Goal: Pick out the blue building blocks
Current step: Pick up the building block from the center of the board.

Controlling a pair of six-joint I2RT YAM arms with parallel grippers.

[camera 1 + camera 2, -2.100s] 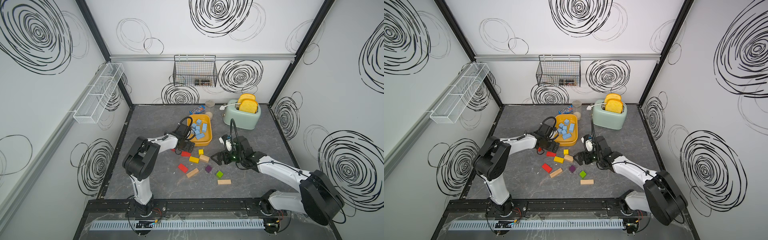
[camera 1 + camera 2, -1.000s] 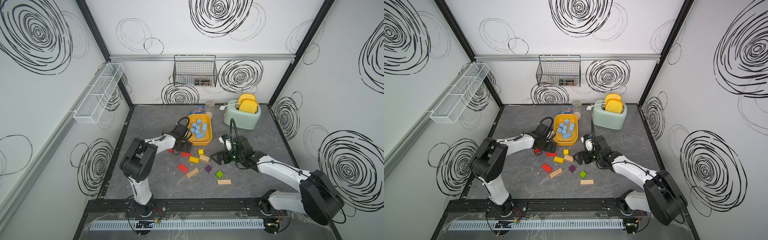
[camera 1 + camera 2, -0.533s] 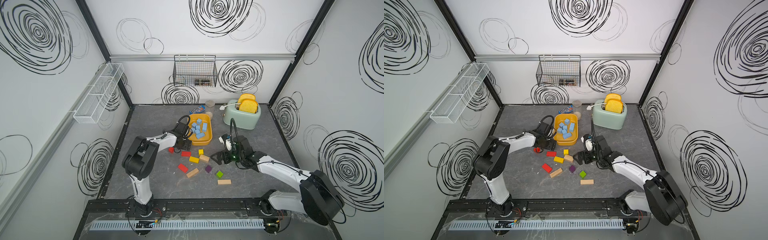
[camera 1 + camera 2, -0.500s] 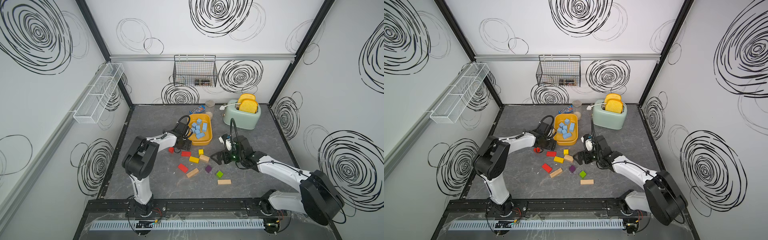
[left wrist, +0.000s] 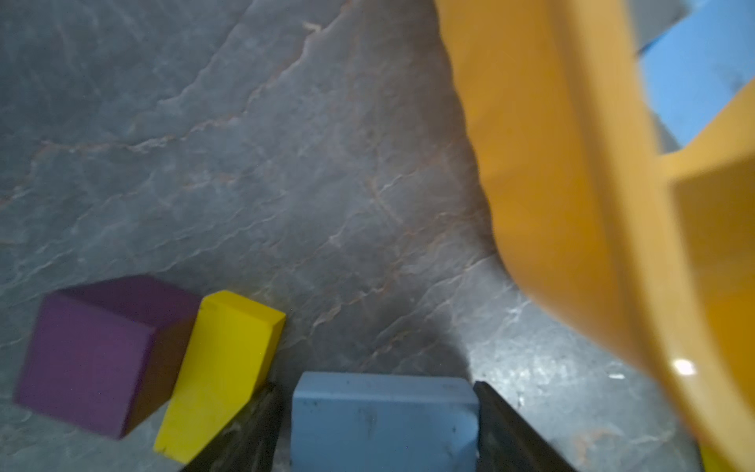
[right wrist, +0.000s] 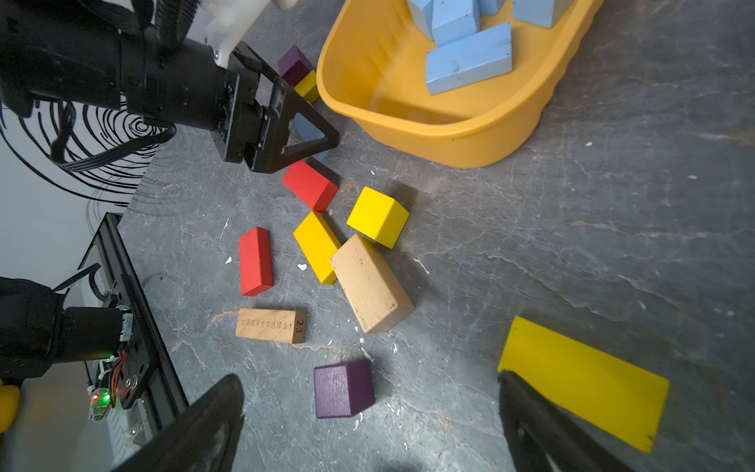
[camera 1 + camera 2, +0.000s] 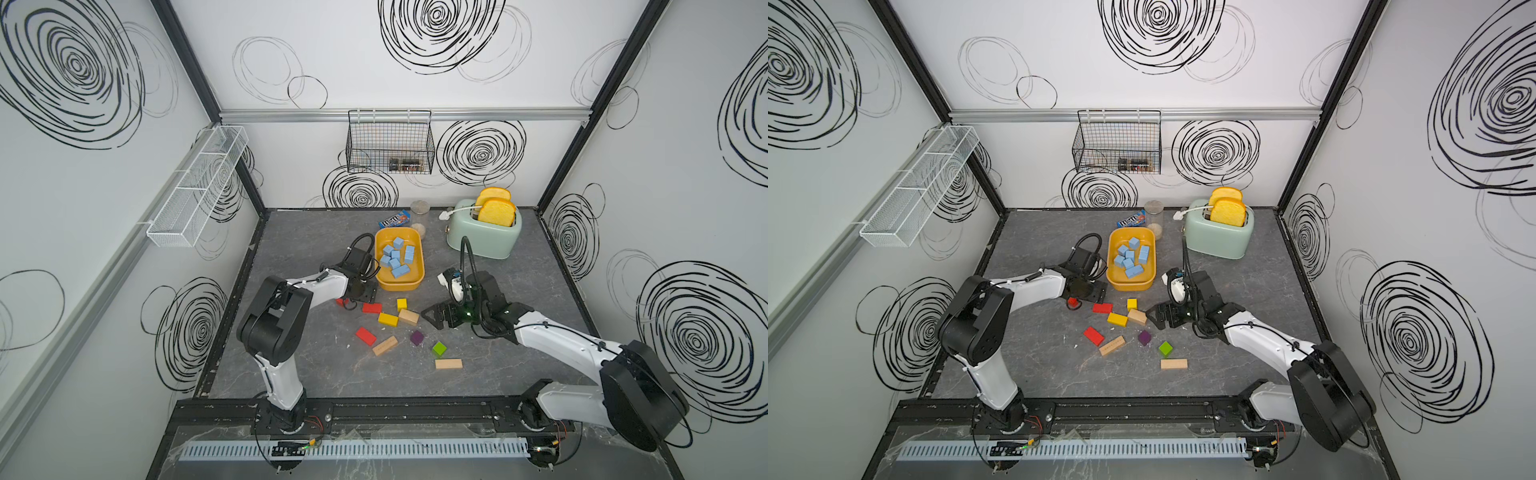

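Light-blue blocks (image 7: 409, 254) in orange-yellow tub (image 7: 399, 285), lone light-blue block (image 5: 384, 421) on grey marbled tabletop (image 7: 540, 257) with red brick (image 7: 365, 336), yellow brick (image 7: 387, 319), purple cube (image 7: 417, 337), green cube (image 7: 439, 348), plain-wood brick (image 7: 448, 364); mint-green toaster (image 7: 490, 243), white walls (image 7: 332, 50) with black scribbled swirls.
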